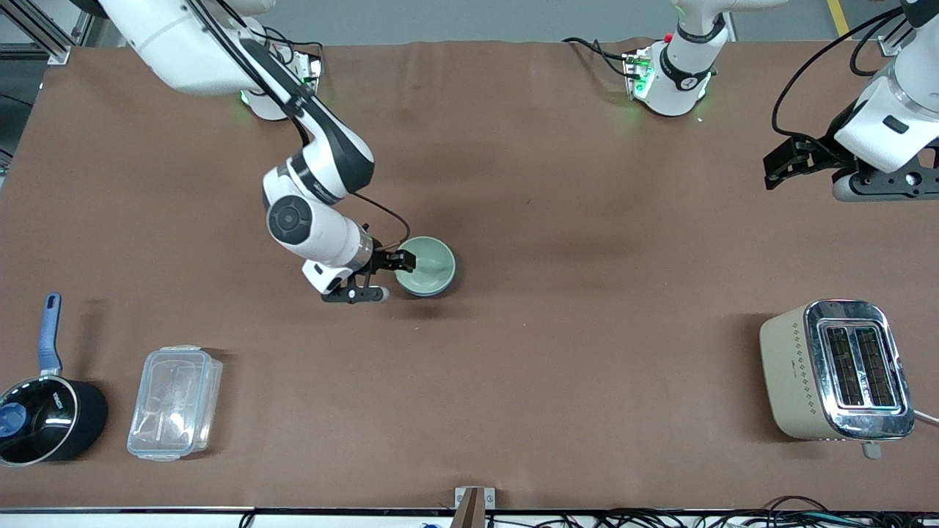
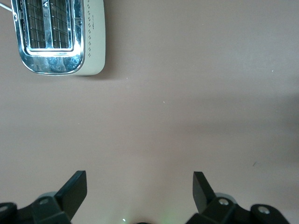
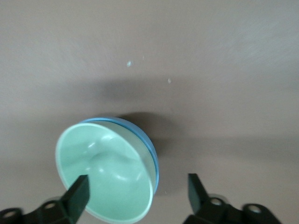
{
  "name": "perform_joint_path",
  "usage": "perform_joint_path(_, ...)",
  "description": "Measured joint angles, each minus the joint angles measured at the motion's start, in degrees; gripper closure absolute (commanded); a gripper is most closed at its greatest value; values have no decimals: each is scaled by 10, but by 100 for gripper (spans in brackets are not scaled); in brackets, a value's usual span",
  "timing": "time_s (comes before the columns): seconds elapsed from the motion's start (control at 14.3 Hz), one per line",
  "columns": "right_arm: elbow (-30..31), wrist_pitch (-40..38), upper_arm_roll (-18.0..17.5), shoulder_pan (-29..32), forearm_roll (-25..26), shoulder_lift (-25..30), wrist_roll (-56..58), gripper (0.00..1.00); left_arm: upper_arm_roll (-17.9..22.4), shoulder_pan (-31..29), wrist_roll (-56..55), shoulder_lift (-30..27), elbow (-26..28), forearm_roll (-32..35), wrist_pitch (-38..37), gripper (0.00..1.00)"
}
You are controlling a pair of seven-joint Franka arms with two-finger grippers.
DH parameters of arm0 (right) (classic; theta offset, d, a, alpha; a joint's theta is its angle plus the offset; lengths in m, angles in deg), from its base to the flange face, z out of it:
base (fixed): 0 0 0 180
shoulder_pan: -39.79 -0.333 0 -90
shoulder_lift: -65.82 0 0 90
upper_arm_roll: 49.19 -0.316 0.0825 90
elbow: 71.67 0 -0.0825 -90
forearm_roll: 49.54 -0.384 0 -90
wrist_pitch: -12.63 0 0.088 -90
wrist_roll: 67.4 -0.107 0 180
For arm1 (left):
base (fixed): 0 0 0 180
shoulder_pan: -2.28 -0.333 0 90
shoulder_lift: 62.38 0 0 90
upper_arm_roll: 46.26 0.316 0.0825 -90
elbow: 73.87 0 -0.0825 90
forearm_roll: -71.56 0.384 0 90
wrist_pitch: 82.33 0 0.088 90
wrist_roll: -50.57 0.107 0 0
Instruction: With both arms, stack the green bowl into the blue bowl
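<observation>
wide brown table [image 1: 557, 183] first, then the cream and chrome two-slot toaster [image 1: 836, 370] at the left arm's end, sitting nearer the front camera, well clear of the action. at the right arm's end, a clear plastic lidded container [image 1: 174, 402] and a black saucepan with a blue handle [image 1: 45, 411] sit side by side, out of the way.

now the middle of the table: the glossy pale mint-green bowl [image 3: 105, 175] is nested in the sky-blue bowl [image 3: 148, 144], only a thin blue rim showing round it, so the stack looks done.

right gripper [image 1: 389, 273] is moving fast, raised beside the bowls, jaws spread with one finger above the green bowl and nothing pinched, which reads as a fresh release.

left gripper [image 2: 140, 189] waits high over bare table near the toaster end, fingers wide apart and empty, keeping out of the way
</observation>
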Motion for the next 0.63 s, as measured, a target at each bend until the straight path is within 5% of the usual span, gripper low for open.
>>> perform_joint_path(0.14, -38, -86, 24, 14, 1, 60, 1, 0, 0, 0, 0, -2, 0, -1, 0, 0)
perform_joint_path(0.63, -79, -199, 234, 30, 1, 201, 190, 0, 3, -3, 25, -5, -3, -9, 4, 0)
